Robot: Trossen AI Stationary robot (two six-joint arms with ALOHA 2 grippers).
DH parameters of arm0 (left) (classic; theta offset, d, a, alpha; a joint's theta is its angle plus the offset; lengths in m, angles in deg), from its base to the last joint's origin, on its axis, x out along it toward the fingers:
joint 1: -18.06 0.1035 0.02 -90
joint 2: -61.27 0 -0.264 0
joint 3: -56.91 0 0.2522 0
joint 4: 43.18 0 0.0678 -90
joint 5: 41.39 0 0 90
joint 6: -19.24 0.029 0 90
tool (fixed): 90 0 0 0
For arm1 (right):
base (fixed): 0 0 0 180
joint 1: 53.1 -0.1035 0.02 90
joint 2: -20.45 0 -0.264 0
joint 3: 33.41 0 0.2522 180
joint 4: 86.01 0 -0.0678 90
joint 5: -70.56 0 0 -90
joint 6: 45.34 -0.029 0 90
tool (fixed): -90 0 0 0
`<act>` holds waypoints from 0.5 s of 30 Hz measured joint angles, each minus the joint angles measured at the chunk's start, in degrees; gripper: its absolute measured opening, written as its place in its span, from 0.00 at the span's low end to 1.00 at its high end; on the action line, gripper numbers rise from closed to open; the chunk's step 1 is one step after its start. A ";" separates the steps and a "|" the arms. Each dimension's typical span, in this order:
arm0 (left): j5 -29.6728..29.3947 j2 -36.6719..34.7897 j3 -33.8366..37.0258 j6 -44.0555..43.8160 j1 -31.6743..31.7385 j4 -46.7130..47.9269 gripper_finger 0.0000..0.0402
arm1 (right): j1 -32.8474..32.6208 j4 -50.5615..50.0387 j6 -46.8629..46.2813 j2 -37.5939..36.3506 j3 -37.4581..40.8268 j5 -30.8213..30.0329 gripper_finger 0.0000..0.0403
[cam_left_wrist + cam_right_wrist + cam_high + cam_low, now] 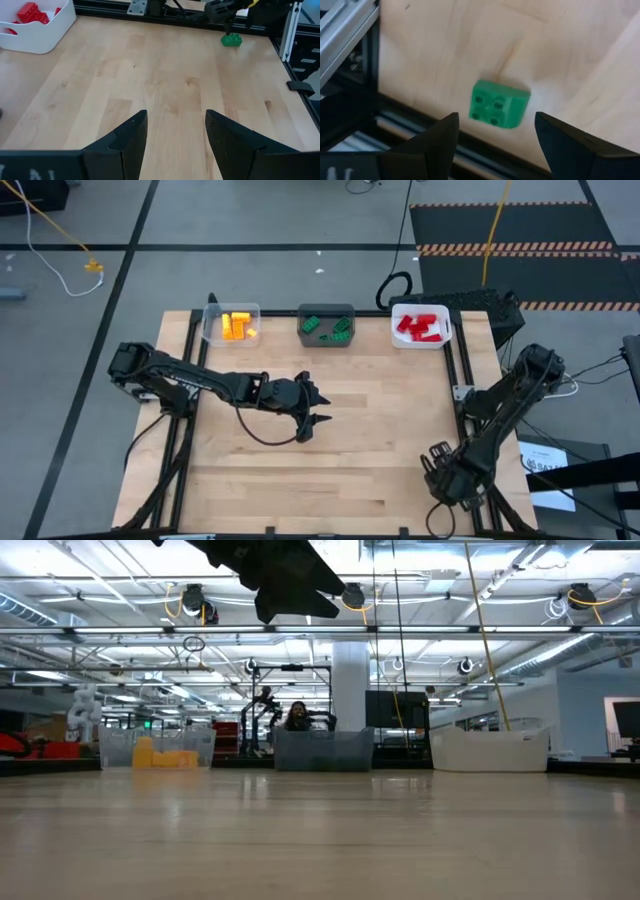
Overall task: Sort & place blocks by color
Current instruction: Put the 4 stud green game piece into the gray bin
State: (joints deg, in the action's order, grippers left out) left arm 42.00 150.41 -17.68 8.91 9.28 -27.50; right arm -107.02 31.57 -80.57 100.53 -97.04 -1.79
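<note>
One green studded block [499, 105] lies flat on the wood near the table's right edge and near corner, also seen in the left wrist view [231, 40]. My right gripper [496, 116] hangs open just above it, a finger on either side, and hides it in the high view [440, 470]. My left gripper [322, 408] is open over the middle of the table, holding nothing [175, 114]. The other blocks sit in bins at the far edge: yellow/orange ones [236, 326] in the clear bin, green ones [327, 326] in the dark grey bin, red ones [420, 326] in the white bin.
The clear bin [214, 332], dark grey bin [326, 342] and white bin [398, 338] stand in a row along the far edge. A black metal frame rail [350, 65] runs close beside the green block at the table's right edge. Bare wood [380, 420] lies between the arms.
</note>
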 joint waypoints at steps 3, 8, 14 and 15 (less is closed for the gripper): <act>0.00 0.00 -0.01 -0.32 0.00 0.01 0.50 | -0.76 0.51 -1.38 0.65 0.00 -2.61 0.62; 0.00 0.00 -0.01 -0.31 0.00 0.03 0.50 | -1.99 2.08 -4.50 4.27 0.00 -2.29 0.62; 0.00 0.00 0.01 -0.35 0.00 0.06 0.50 | -2.55 3.67 -6.35 6.07 0.00 -1.73 0.62; 0.00 0.00 0.00 -0.35 0.00 0.06 0.50 | -2.55 3.68 -7.01 6.07 0.00 -1.75 0.62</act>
State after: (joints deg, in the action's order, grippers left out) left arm 42.00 150.41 -17.68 8.56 9.28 -27.44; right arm -109.57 35.25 -87.59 106.59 -97.04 -3.54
